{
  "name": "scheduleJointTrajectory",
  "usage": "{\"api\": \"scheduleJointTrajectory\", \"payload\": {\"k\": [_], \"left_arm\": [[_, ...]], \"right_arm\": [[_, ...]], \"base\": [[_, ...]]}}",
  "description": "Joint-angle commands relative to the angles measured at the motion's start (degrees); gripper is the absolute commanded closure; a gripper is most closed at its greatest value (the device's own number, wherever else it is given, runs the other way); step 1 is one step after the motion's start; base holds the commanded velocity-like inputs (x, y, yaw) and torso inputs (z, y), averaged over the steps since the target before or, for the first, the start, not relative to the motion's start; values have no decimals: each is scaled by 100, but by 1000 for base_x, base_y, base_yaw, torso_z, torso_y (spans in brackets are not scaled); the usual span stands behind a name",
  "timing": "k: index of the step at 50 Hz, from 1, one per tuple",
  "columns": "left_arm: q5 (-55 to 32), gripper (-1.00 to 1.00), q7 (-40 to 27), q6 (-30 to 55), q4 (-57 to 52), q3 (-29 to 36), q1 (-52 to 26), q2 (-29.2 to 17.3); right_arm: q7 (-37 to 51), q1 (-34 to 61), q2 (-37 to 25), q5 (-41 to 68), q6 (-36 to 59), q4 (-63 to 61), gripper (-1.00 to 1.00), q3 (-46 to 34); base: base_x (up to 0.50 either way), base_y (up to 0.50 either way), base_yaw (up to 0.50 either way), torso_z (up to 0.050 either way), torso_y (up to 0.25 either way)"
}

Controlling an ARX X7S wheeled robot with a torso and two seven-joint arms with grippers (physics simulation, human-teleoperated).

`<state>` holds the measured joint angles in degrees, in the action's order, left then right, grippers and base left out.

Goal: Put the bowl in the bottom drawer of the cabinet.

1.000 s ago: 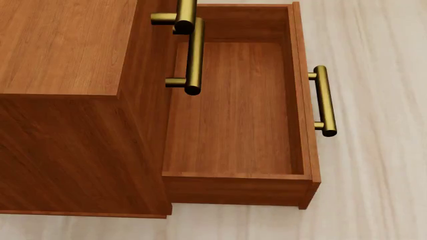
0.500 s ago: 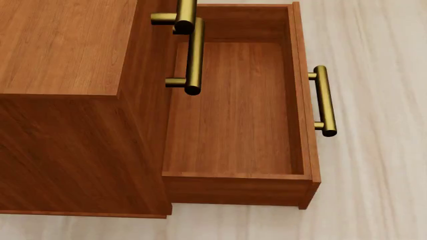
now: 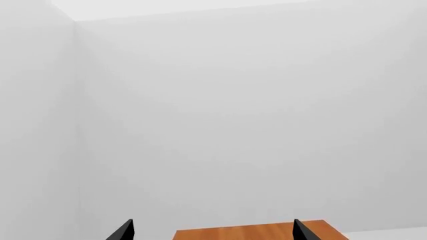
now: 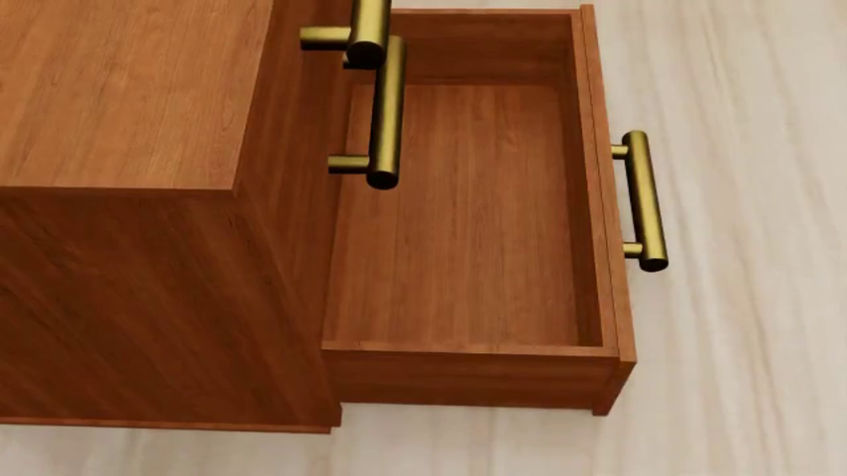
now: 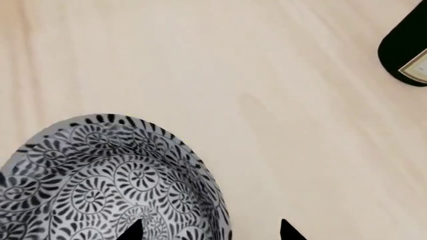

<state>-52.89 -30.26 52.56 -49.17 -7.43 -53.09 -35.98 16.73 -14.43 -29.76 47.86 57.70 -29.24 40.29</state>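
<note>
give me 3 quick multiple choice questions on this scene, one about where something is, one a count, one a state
1. Where is the bowl?
A. inside the bottom drawer
B. on a pale wood surface under the right gripper
C. on top of the cabinet

2. How many brass handles show in the head view?
A. one
B. two
C. three

3. What state is the bottom drawer in?
A. pulled out and empty
B. shut
C. pulled out with a bowl in it

Answers:
1. B: the right wrist view shows it on pale wood beside the right gripper.
2. C: two stacked on the cabinet front, one on the drawer.
3. A: its bare wooden floor shows.
</note>
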Motion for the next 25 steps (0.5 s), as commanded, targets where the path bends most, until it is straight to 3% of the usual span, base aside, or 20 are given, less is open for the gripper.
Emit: {"api": "scheduleJointTrajectory", "payload": {"k": [1,2,25], "left_arm": [[8,-100,-15,-28,4,29,6,-17],[5,-100,-18,-26,1,34,6,-20],[-181,-100,-117,1,-36,-48,-20,-91]], "right_arm": [[-54,-29,58,-459,-35,211,-100,15],[-19,-42,60,-478,-40,179,100,33],[59,-128,15,-287,85,-134,100,315]], "base": [[0,-3,0,0,0],[0,0,0,0,0],[1,-1,0,0,-1]]}}
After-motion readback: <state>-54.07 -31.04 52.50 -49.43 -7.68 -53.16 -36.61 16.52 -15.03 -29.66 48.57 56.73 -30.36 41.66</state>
